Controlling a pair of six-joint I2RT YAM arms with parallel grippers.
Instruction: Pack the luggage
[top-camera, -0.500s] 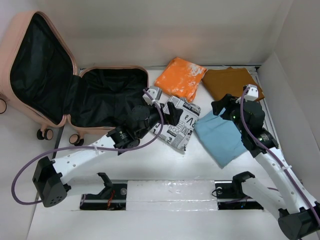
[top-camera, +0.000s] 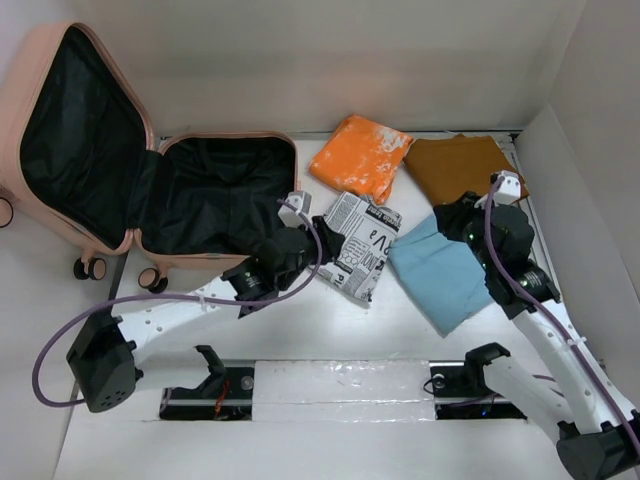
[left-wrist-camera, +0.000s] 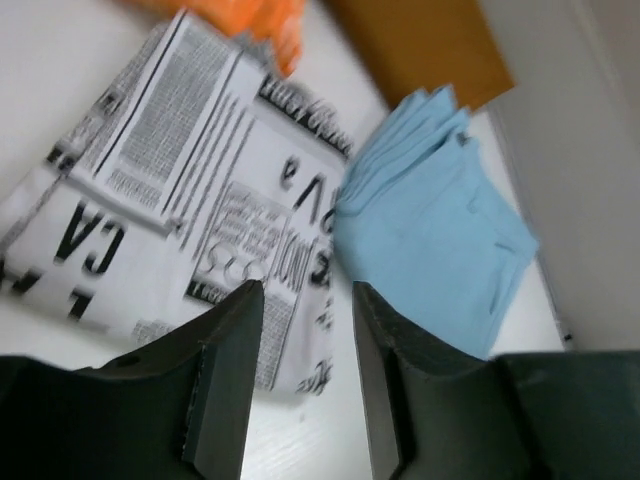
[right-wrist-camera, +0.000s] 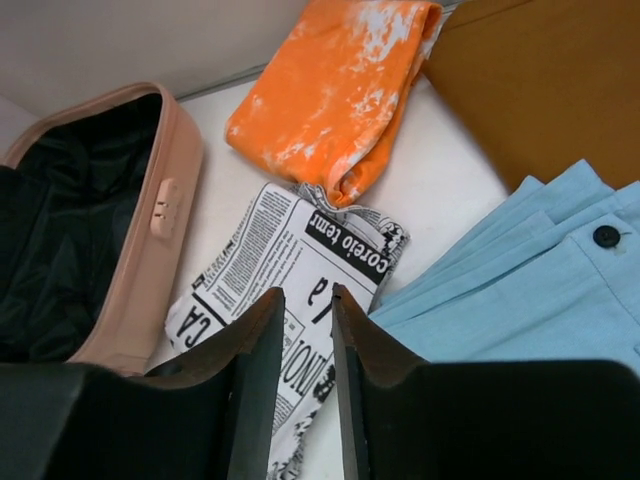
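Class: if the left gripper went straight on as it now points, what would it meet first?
Probably the newspaper-print cloth, seen straight ahead of the left gripper; depth is hard to judge.

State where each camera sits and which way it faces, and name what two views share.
Top external: above and behind the robot, looking down; left arm and right arm show, open luggage at left.
Left wrist: on the left arm, facing past its open left claw at newsprint cloth and blue cloth.
Right wrist: on the right arm, facing past the right claw toward luggage, newsprint cloth, orange cloth.
Shared: both wrist views show newsprint cloth and blue cloth.
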